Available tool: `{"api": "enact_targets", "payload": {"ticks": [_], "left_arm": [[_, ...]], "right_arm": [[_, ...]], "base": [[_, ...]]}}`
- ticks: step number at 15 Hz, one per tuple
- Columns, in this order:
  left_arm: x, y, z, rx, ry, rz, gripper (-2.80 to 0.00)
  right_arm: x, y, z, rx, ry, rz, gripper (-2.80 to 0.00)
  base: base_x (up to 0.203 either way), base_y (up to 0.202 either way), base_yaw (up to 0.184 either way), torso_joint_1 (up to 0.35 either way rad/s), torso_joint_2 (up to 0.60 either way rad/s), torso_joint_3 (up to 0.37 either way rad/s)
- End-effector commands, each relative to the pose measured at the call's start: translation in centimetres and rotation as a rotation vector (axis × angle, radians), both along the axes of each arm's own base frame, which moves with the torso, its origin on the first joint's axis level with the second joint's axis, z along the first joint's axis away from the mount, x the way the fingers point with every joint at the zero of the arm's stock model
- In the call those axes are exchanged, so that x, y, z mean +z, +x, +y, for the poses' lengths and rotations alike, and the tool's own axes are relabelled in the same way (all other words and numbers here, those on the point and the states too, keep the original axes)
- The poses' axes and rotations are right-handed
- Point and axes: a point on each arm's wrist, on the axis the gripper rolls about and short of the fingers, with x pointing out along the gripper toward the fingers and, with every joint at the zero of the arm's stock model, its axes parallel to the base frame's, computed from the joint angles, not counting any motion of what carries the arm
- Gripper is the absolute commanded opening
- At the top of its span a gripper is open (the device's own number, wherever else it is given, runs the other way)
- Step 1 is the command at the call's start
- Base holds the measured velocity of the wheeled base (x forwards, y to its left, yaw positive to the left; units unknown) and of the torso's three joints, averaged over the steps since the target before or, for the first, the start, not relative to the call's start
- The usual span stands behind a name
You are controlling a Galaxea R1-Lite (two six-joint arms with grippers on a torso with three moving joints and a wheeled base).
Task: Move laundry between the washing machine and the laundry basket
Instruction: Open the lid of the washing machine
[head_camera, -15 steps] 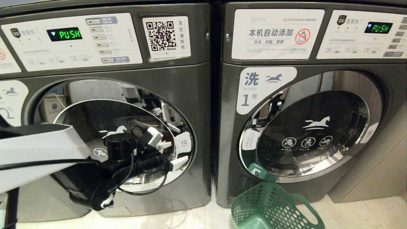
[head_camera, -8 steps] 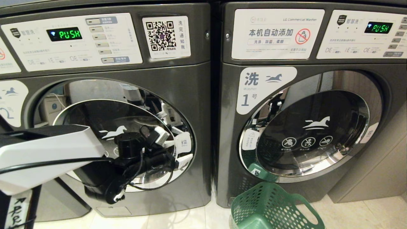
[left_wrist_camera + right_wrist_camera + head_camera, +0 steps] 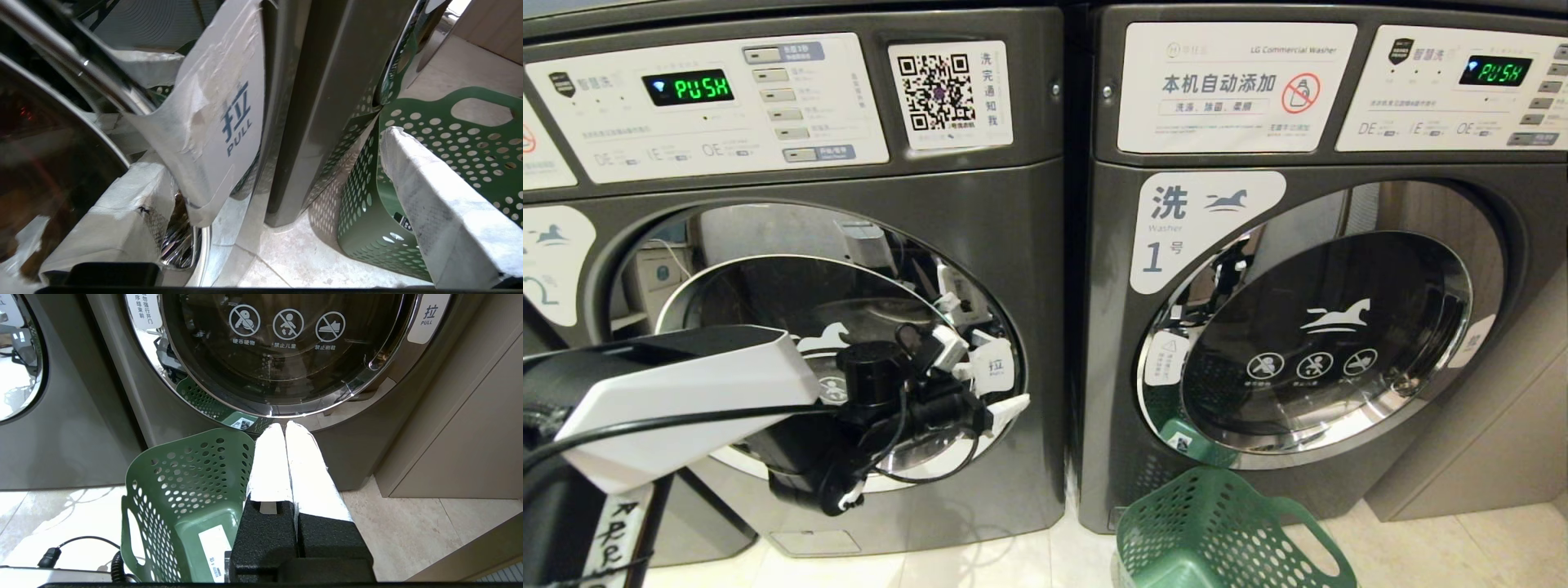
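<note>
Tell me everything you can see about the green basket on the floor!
The green basket looks like plastic, its walls full of round holes, with a big cut-out handle hole near the rim. It stands upright on the pale tiled floor, right in front of the right-hand washing machine, close below its round door. A white label is stuck to an inside wall. No laundry shows inside it. Nothing grips it: the right gripper hangs shut just beside its rim.

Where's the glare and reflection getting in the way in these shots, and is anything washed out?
Head view: the left washer door mirrors the room and the left gripper, cluttering the glass. Right wrist view: the right gripper's white fingers are blown out, and the floor glares at lower left. Left wrist view: the chrome door ring carries bright streaks.
</note>
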Motion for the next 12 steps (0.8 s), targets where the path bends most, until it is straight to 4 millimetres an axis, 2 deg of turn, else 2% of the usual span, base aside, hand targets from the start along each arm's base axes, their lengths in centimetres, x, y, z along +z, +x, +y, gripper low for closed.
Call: {"api": "enact_targets", "payload": {"ticks": [1, 7, 12], "left_arm": [[-0.4, -0.1, -0.4, -0.045, -0.01, -0.006, 0.0], [-0.3, 0.0, -2.2, -0.191, -0.099, -0.004, 0.0], [-0.4, 0.0, -2.8, -0.306, -0.114, -0.006, 0.0]], "right_arm": [[0.0, 0.0, 0.0, 0.001, -0.001, 0.001, -2.8], [0.0, 0.0, 0.0, 0.001, -0.001, 0.001, -2.8], [0.0, 0.0, 0.0, 0.001, -0.001, 0.001, -2.8]], "base": [[0.0, 0.0, 0.0, 0.0, 0.0, 0.0], [0.0, 0.0, 0.0, 0.0, 0.0, 0.0], [0.0, 0.0, 0.0, 0.0, 0.0, 0.0]]}}
